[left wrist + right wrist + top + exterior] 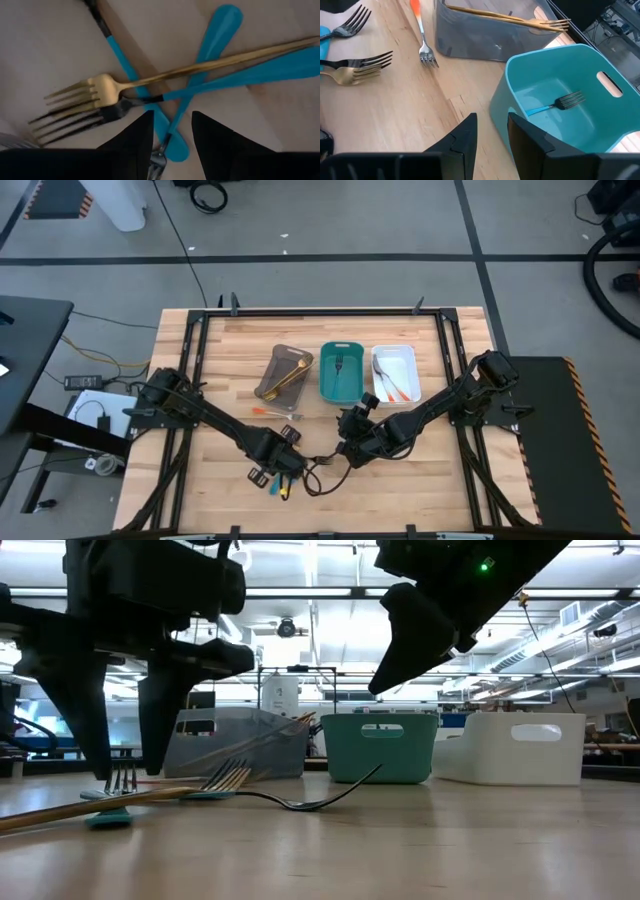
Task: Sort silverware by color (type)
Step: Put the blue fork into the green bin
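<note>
Table point(420, 480): light wooden top with a dark frame.

Trays, in a row in the high view's 12 o'clock half:
- Grey-brown tray point(285, 373), at 11 o'clock from the table's centre, holds gold cutlery point(520, 20) lying slantwise and poking past its rim.
- Teal tray point(341, 373), at 12 o'clock, holds one blue-handled dark fork point(555, 104).
- White tray point(395, 372), at 1 o'clock, holds orange-handled silver pieces point(392, 383).

Loose silverware:
- Orange-handled fork point(272, 412) lies on the wood at 6 o'clock of the grey-brown tray.
- A crossed pile sits at 7 o'clock of the table's centre: a gold fork point(150, 80) across blue-handled dark pieces point(210, 55), among them a dark fork point(75, 122) with its tines just beside the gold tines.

Left gripper point(170, 145): low over the pile, fingers parted with a narrow gap; nothing is clamped between them, though a blue handle passes under the gap.

Right gripper point(492, 137): raised at 6 o'clock of the teal tray, near its wall, fingers slightly apart and empty.
</note>
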`<state>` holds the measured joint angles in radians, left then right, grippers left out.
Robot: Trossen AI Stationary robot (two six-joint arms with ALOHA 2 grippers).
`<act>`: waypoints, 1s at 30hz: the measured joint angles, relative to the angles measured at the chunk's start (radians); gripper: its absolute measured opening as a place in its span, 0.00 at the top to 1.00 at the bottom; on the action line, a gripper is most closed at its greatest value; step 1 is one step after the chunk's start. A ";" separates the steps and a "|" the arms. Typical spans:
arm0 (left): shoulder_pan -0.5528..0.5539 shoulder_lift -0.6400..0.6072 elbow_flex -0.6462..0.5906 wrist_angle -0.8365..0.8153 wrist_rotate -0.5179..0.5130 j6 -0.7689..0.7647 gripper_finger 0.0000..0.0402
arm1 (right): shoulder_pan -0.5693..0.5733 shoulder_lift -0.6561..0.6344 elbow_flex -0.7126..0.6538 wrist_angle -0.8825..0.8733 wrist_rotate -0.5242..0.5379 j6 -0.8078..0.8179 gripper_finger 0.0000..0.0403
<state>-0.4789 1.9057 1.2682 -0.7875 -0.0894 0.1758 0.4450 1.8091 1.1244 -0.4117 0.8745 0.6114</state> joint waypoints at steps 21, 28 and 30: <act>-0.023 0.047 0.001 -0.012 0.001 0.108 0.70 | 0.000 0.000 -0.004 0.001 -0.005 0.008 0.71; -0.023 0.080 0.005 -0.017 0.016 0.128 0.81 | 0.000 0.000 -0.004 0.003 -0.005 0.008 0.71; -0.022 0.080 0.005 -0.015 0.023 0.132 0.84 | 0.000 0.000 -0.004 0.003 -0.005 0.008 0.71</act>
<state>-0.5014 1.9862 1.2731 -0.8030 -0.0660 0.3081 0.4450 1.8091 1.1202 -0.4084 0.8695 0.6189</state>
